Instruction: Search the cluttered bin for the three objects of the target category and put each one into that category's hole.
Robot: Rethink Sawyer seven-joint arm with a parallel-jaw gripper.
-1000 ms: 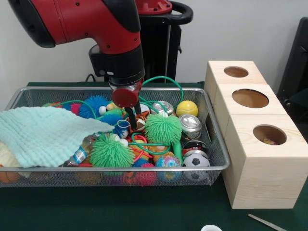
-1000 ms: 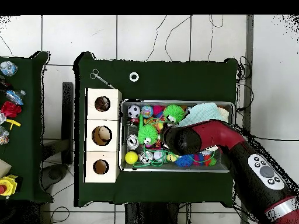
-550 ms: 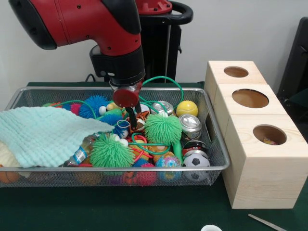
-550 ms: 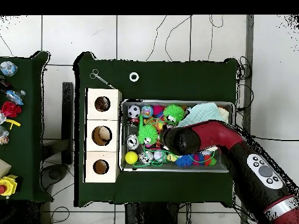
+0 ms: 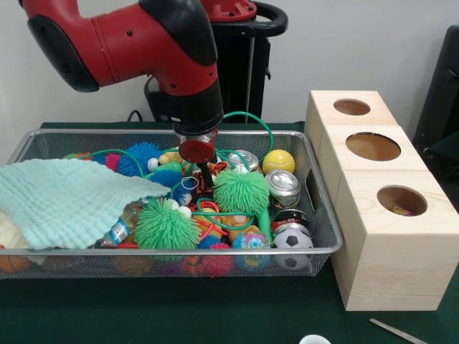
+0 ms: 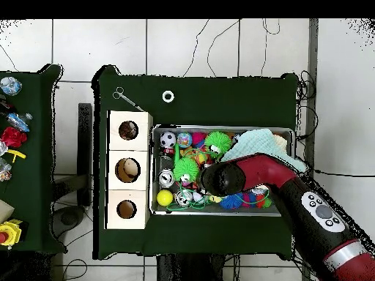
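Green cloth covers the tabletop (image 5: 215, 315) where a wire bin (image 5: 315, 215) sits beside a wooden box (image 5: 380, 208) with three holes. The gripper (image 5: 201, 168) hangs low over the tangled middle; whether its jaws are spread I cannot tell. Which category is wanted is unclear. The spiky green ball (image 5: 242, 190) just beside it looks soft, light and squashy; pinching across its body seems best.
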